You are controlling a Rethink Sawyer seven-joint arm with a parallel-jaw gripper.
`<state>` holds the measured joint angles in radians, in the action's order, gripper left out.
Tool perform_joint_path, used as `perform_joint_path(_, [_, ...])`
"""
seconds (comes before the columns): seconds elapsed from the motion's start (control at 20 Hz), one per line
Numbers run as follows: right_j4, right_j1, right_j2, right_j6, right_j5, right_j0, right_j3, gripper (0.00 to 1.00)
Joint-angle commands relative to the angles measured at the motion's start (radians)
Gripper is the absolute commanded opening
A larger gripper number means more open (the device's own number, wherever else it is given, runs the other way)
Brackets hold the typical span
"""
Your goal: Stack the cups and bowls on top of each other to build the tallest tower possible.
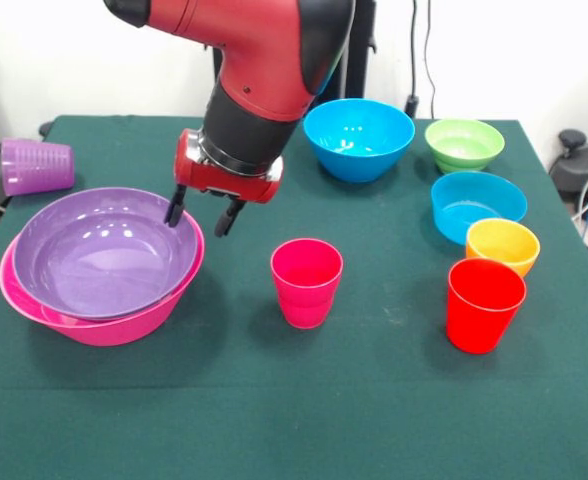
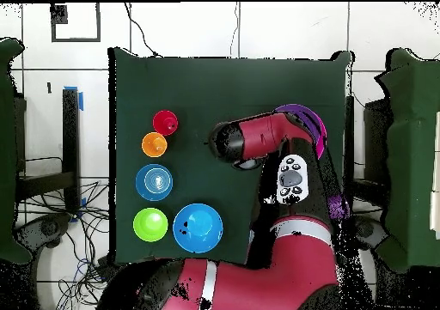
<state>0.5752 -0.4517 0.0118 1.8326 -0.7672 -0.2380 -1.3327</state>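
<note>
Where bowls nest, open hand point(image 1: 203, 213)

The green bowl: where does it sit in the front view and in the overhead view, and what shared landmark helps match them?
Front view: the green bowl stands upper right, at the table's far edge, right of the large blue bowl.
Overhead view: the green bowl lies lower left, left of the large blue bowl.
Shared landmark: the large blue bowl beside it; the cyan bowl is its other neighbour in both.
</note>
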Motion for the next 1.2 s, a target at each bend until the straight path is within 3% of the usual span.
perform_joint_path(0.05, [0.003, 0.03, -0.121, -0.212, -0.121, -0.011, -0.006, 1.0])
perform_joint_path(0.45, [-0.022, -0.042, -0.162, -0.231, -0.135, -0.052, -0.068, 1.0])
perform_joint_path(0.8, [0.0, -0.093, -0.211, -0.3, -0.125, -0.098, -0.147, 1.0])
perform_joint_path(1.0, [0.021, -0.132, -0.229, -0.343, -0.165, -0.114, -0.168, 1.0])
perform_joint_path(1.2, [-0.003, -0.169, -0.258, -0.344, -0.19, -0.145, -0.223, 1.0])
